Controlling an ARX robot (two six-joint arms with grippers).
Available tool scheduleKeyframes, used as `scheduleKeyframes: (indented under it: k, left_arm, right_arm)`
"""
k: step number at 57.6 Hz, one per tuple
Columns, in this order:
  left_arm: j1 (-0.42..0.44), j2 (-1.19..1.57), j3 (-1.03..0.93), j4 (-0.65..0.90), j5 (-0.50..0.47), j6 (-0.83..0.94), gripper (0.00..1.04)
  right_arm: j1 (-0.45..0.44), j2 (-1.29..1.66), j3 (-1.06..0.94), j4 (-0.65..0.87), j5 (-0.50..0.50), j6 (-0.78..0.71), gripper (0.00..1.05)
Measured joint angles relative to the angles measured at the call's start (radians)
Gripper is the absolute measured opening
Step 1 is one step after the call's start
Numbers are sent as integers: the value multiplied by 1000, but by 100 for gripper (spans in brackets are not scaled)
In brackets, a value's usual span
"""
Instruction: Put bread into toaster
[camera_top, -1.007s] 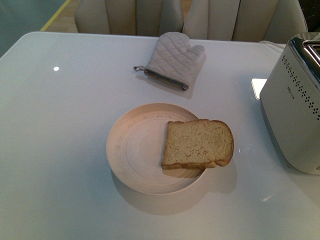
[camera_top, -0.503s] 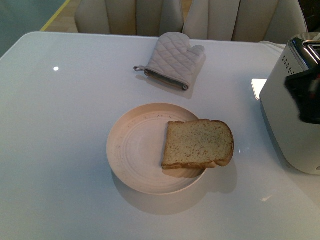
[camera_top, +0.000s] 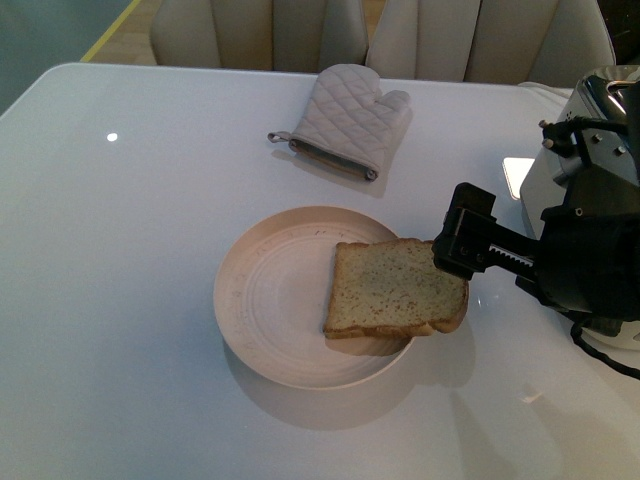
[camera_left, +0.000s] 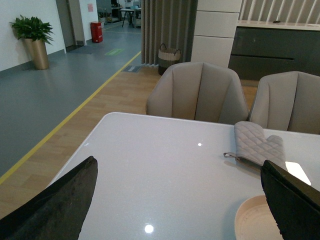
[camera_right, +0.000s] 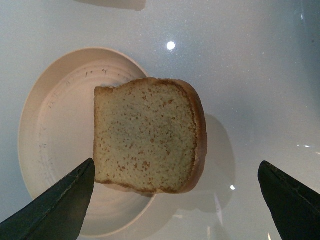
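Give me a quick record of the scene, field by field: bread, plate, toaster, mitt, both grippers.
bread: one slice, lying flat, overhanging the plate rim toward the toaster
plate: round, cream, otherwise bare
toaster: white, partly hidden behind the right arm
oven mitt: grey, quilted, beyond the plate
right gripper: jaws open, above the bread, not holding it
left gripper: jaws open, empty

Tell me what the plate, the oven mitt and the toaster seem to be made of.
The plate is probably ceramic or stoneware: cream, fairly matt, with faint concentric rings and specks. The oven mitt is quilted grey fabric with diamond stitching and a darker cuff binding. The toaster, only partly in view, has a smooth white body, plastic or painted metal, and a shiny chrome-like top.
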Motion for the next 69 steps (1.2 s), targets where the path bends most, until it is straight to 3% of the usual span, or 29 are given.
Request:
scheduleKeyframes:
  k: [35, 52, 64, 69]
  left_arm:
    - [0, 0, 0, 0, 0, 0, 97]
    - [0, 0, 0, 0, 0, 0, 97]
    - [0, 0, 0, 0, 0, 0, 97]
    - [0, 0, 0, 0, 0, 0, 97]
  right_arm:
    - [2, 289, 140, 79, -113, 145, 94]
    - [-5, 309, 140, 119, -127, 193, 43]
    - [-8, 269, 123, 162, -177, 241, 12]
    - [-7, 231, 110, 182, -182, 245, 5]
